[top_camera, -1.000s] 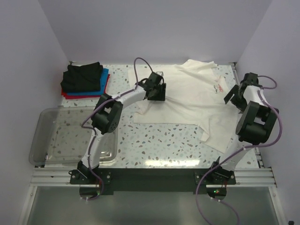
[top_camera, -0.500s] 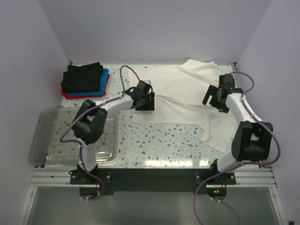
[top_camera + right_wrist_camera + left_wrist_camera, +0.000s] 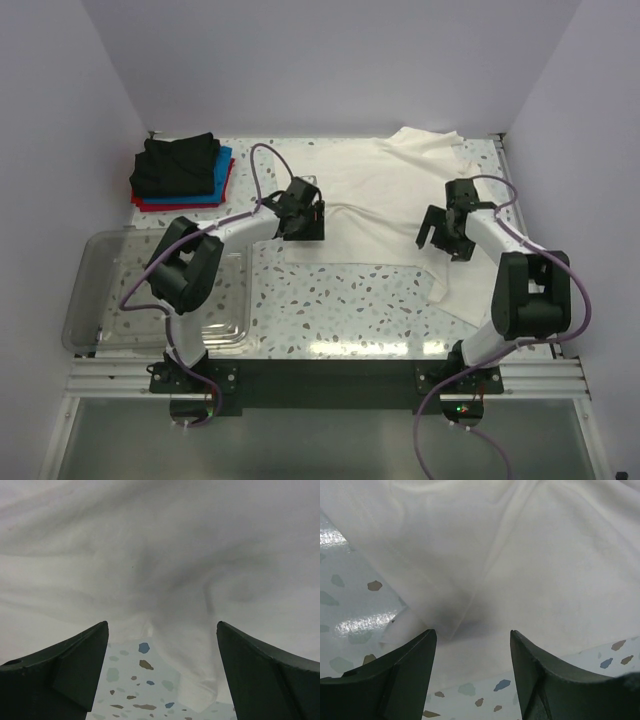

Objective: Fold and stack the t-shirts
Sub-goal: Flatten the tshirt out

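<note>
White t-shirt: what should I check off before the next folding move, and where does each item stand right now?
1. left gripper open, nothing pinched: ok.
2. right gripper open, nothing pinched: ok.
3. white t-shirt spread flat: not ok, creased and bunched at its far corner.
4. Both grippers over cloth: ok.
5. folded stack apart from both grippers: ok.
6. Printed side up or down: cannot tell.

Four t-shirts are counted: one white t-shirt [image 3: 385,195], one black t-shirt [image 3: 178,165], one blue t-shirt [image 3: 224,160] and one red t-shirt [image 3: 152,206]. One clear tub [image 3: 88,262] is seen. Two grippers are counted: the left gripper [image 3: 306,226] and the right gripper [image 3: 440,240].
</note>
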Controlling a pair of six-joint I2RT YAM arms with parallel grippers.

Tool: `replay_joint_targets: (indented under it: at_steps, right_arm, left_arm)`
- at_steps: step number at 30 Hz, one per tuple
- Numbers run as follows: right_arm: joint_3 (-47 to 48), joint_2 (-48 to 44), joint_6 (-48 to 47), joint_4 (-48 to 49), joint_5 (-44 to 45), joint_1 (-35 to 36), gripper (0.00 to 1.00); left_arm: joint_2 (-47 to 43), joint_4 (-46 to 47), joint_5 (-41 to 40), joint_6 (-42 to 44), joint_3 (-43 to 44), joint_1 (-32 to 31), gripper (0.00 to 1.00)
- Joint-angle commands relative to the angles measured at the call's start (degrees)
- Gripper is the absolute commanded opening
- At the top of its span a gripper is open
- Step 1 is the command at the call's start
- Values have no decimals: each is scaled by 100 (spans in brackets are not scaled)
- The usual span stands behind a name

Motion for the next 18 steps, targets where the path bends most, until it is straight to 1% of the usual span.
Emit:
replay_joint_targets:
  at_steps: [1, 13, 18]
  right_arm:
    - [16, 235, 8, 303, 50, -7, 92]
    - [350, 1132, -37, 418, 94, 2, 92]
    - [763, 1562, -37, 348, 76, 2, 92]
  left_arm:
    - [60, 191, -212, 27, 208, 49, 66]
    - [684, 59, -230, 264, 789, 330, 66]
    - [1053, 85, -81, 343, 1148, 523, 66]
